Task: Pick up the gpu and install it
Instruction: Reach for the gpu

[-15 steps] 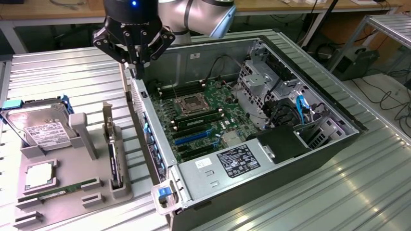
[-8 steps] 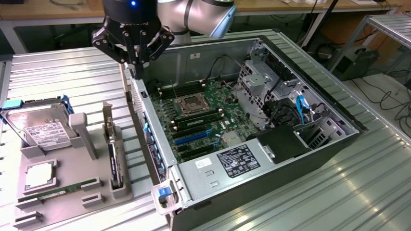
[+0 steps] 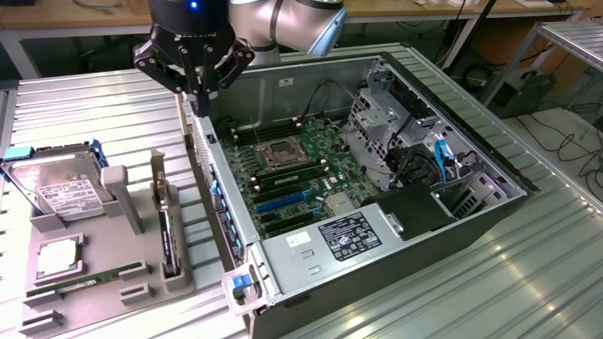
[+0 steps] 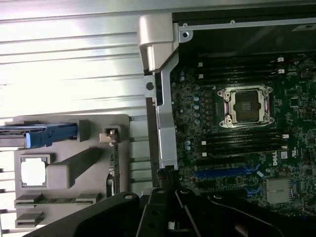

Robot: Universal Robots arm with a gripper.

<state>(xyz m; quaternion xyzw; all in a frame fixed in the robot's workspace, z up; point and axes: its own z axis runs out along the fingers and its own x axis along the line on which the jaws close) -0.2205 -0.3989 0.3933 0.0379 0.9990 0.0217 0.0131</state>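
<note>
Hanging with the gripper (image 3: pixel 200 104) above the rear wall of the open computer case (image 3: pixel 424 275), fingers pressed together and pinching nothing. Standing on edge with the gpu (image 3: pixel 168 236) in a slot of the grey holder tray (image 3: pixel 104 247), just beside the case at the exterior view's left, silver bracket at the end nearer the gripper, well apart from the fingers.

Sharing that tray with a hard drive (image 3: pixel 58 187) in a blue caddy, a processor chip (image 3: pixel 58 258) lying flat and a green memory stick (image 3: pixel 87 280) slotted on edge. Rising between tray and motherboard (image 3: pixel 311 176), the case's rear wall.

Lying exposed inside the case: an empty processor socket (image 3: pixel 282 152), a blue expansion slot (image 3: pixel 282 202), a labelled power supply (image 3: pixel 344 236), and drive cages threaded with cables.

Resting everything on a ribbed metal table (image 3: pixel 527 282). Running along behind it, wooden benches (image 3: pixel 424 8); trailing across the floor at the exterior view's right, loose cables (image 3: pixel 565 141).
</note>
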